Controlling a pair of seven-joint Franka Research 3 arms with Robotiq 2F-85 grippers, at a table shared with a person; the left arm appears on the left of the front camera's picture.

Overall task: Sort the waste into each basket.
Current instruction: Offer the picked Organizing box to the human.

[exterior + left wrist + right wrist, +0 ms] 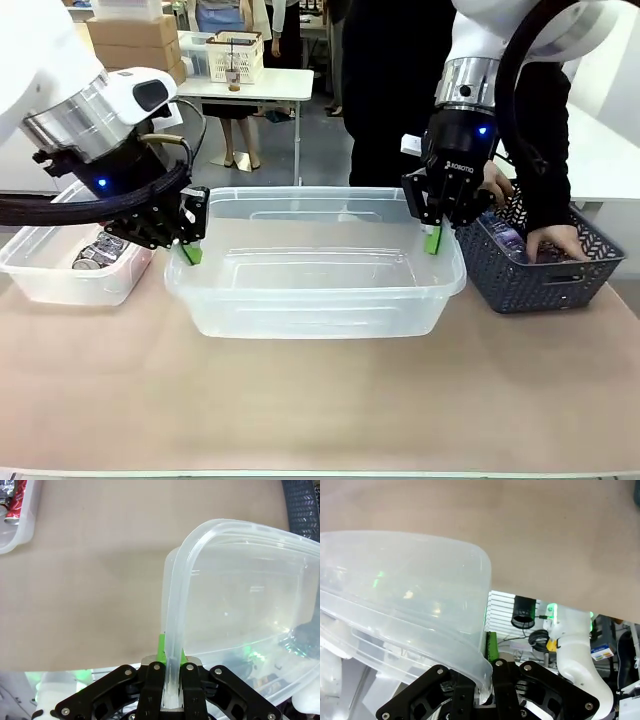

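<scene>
A large clear basket [300,300] is held up over the table with nothing in it. My left gripper [188,250] is shut on its left rim, and the left wrist view shows the rim [200,535] pinched in that gripper [172,652]. My right gripper [433,238] is shut on the right rim, and the right wrist view shows this gripper [487,650] clamping the basket's corner [420,580]. A smaller clear basket [60,285] at the far left holds red and silver cans [100,255] [15,500].
A dark grey lattice basket [545,270] stands at the right, just beside my right gripper. A person's hand [555,240] reaches into it, next to a clear item [500,235]. Bare table lies in front of the large basket.
</scene>
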